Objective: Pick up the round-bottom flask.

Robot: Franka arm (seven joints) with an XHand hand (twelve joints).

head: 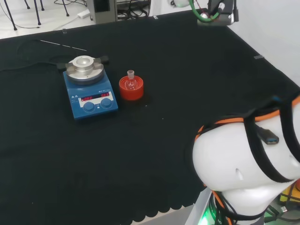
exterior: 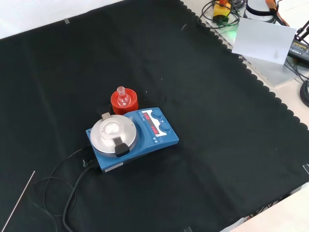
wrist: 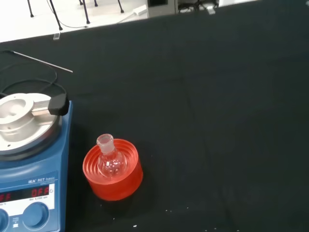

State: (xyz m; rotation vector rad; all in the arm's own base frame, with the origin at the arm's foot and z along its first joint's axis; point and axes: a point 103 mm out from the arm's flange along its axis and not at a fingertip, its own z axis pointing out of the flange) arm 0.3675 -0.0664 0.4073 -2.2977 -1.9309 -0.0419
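a: where's the round-bottom flask (head: pixel 131 82)?
b: upright in a red ribbed stand (head: pixel 131 90) on the black cloth (head: pixel 197 84), just at three o'clock of the blue hotplate stirrer (head: pixel 89 91) in the head view.
a: and the hand?
b: can't tell its state; nothing is touching the flask.

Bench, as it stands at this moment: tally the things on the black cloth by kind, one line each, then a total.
Round-bottom flask: 1, clear glass, upright on its stand
Red ribbed ring stand: 1
Blue hotplate stirrer: 1, silver round top, black cable trailing off
Thin metal rod: 1, lying on the cloth
Total: 4
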